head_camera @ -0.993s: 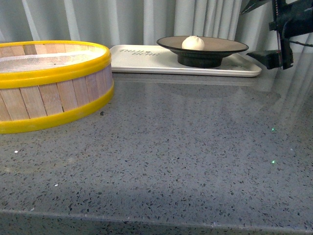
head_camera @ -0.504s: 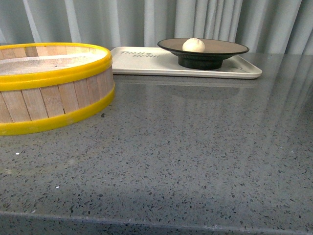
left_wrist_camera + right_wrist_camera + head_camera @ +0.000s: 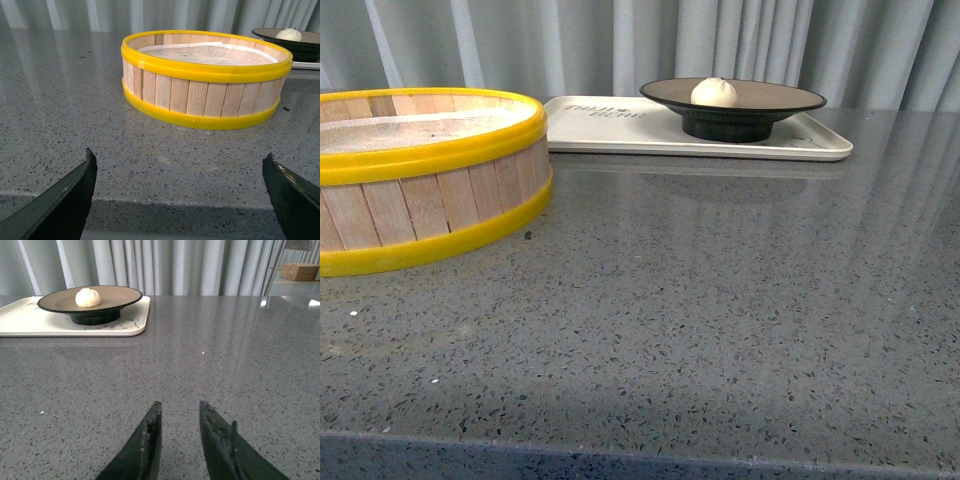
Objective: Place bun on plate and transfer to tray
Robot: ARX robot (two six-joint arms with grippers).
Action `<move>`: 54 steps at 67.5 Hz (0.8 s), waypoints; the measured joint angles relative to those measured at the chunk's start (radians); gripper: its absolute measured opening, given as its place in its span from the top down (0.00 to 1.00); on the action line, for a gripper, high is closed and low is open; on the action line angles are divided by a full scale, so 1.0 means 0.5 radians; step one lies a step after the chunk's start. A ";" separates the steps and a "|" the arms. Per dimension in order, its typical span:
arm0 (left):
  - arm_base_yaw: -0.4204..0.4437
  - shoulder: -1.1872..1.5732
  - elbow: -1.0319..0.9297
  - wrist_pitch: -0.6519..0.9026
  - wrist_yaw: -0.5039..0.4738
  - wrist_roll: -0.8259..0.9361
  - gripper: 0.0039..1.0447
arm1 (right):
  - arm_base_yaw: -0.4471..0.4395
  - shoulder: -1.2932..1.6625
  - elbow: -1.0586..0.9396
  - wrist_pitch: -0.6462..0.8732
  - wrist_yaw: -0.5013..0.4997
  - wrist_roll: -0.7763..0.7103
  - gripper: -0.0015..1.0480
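grey speckled stone countertop (image 3: 700, 320) with glossy reflections, pale grey-white pleated curtains (image 3: 620, 45) along the back, cardboard box (image 3: 300, 271) on a surface far behind, soft even light, faint sheen near the counter's far edge
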 joint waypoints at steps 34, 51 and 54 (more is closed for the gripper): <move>0.000 0.000 0.000 0.000 0.000 0.000 0.06 | 0.000 -0.375 -0.240 -0.134 -0.003 -0.017 0.98; 0.000 0.000 0.000 0.000 0.000 0.000 0.06 | 0.000 -0.527 -0.291 -0.236 -0.003 -0.017 0.98; 0.000 0.000 0.000 0.000 0.000 0.000 0.06 | 0.000 -0.552 -0.298 -0.253 -0.003 -0.017 0.98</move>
